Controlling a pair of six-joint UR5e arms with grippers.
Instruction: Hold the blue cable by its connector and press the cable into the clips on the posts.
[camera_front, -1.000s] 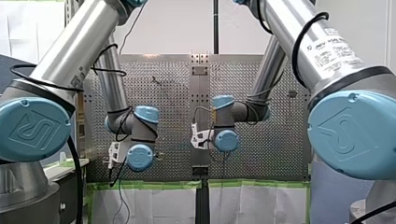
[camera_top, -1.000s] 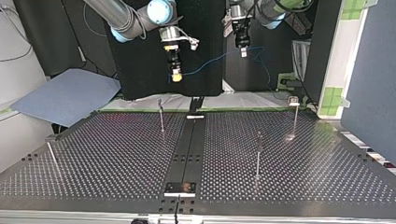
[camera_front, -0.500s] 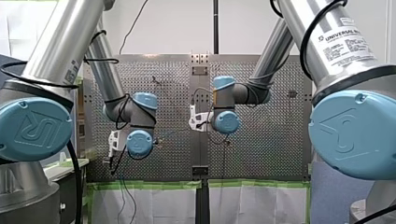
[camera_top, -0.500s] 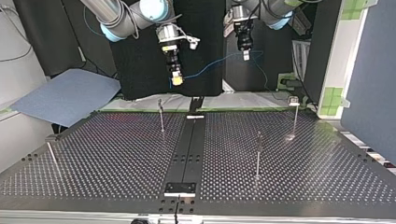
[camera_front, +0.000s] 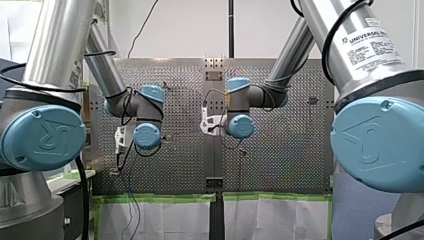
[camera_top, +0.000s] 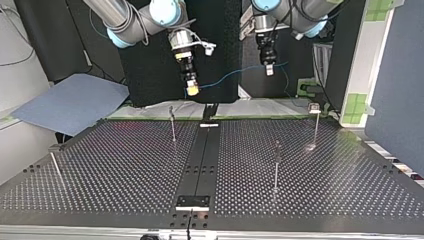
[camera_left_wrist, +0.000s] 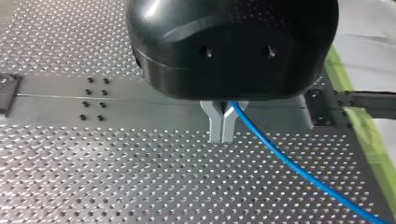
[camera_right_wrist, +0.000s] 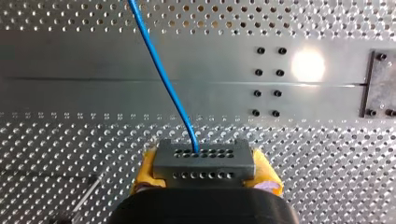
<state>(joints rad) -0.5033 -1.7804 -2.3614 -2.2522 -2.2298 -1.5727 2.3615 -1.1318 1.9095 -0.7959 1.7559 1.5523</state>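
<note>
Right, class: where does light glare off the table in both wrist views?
Right wrist view: one bright glare spot on the table, on its centre strip beside the bolt holes. Left wrist view: no such spot; table evenly lit.

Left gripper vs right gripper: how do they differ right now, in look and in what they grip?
1. Look: the left gripper has thin bare metal fingers; the right gripper has yellow pads.
2. Grip: the left gripper pinches the blue cable itself; the right gripper clamps the dark connector at the cable's end.
Shared: both are shut, on the same cable, held above the table.
</note>
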